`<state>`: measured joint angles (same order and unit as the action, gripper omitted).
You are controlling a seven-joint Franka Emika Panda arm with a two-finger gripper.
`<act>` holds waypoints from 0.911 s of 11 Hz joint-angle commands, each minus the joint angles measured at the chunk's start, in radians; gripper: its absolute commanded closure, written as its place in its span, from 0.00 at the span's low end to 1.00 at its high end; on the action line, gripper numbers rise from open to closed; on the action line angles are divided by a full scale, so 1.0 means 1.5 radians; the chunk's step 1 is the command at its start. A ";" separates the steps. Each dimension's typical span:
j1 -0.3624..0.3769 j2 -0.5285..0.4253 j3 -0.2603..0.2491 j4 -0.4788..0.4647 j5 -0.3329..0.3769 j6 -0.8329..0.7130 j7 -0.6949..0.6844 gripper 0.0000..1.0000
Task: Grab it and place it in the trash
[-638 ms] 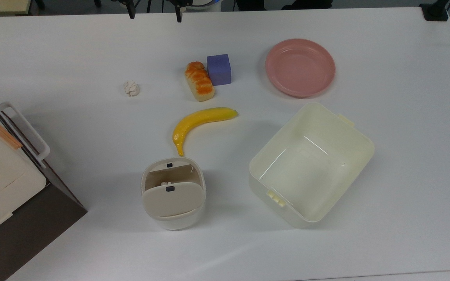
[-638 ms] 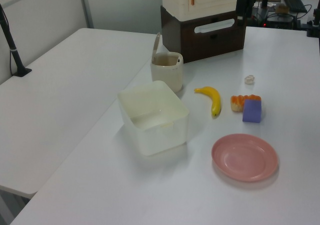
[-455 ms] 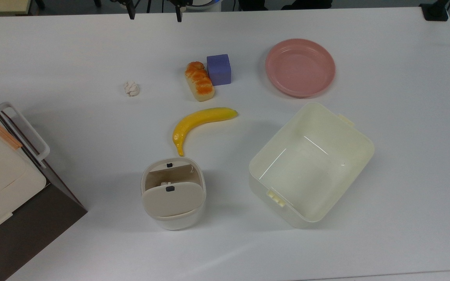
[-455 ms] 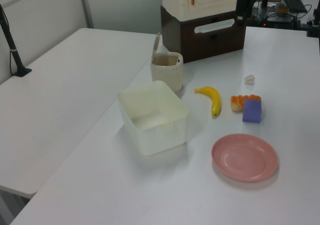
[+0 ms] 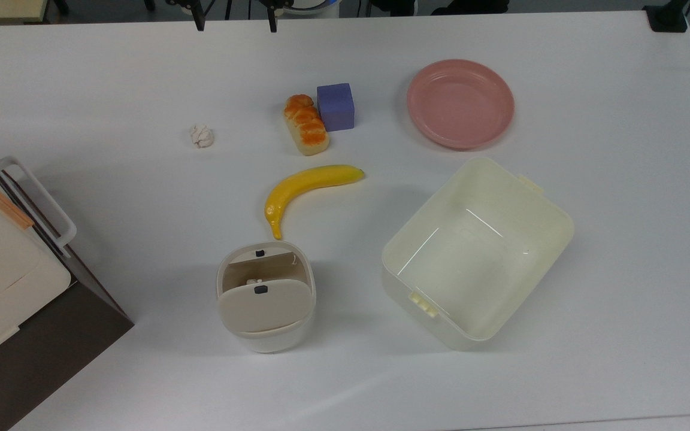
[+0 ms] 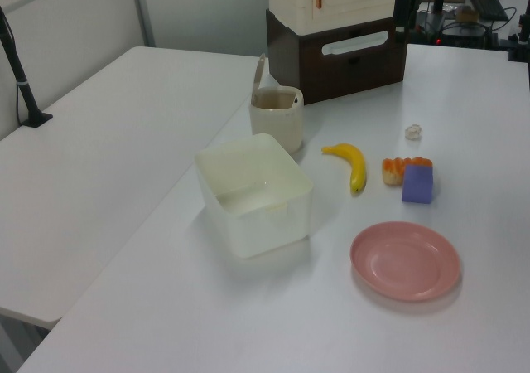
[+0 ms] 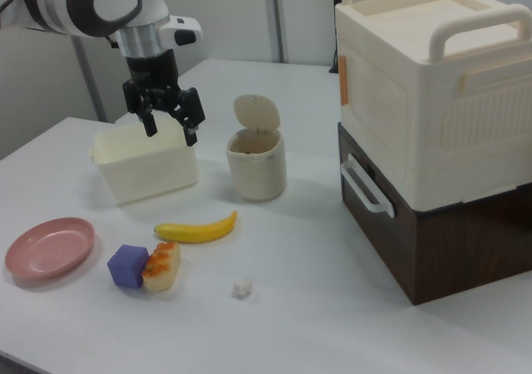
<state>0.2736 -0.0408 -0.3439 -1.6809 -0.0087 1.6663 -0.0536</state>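
Off-white paper wad (image 5: 201, 136) lies untouched on the tabletop, left of centre in the top view. My gripper (image 7: 167, 120) hangs open, empty, high up. Grasp and drop into the trash bin (image 5: 265, 296) both remain.

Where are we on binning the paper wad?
Nothing done yet. The paper wad lies untouched on the table, left of the bread loaf in the top view. The tool hangs open and empty in the right view. Left: grasp, carry, drop into the flap-lid bin.
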 commanded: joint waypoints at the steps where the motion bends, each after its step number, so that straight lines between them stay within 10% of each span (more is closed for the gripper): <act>1: -0.002 0.001 -0.001 0.010 0.002 -0.020 -0.017 0.00; 10: -0.004 0.000 -0.002 0.010 0.002 -0.019 -0.026 0.00</act>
<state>0.2730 -0.0408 -0.3439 -1.6806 -0.0087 1.6663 -0.0584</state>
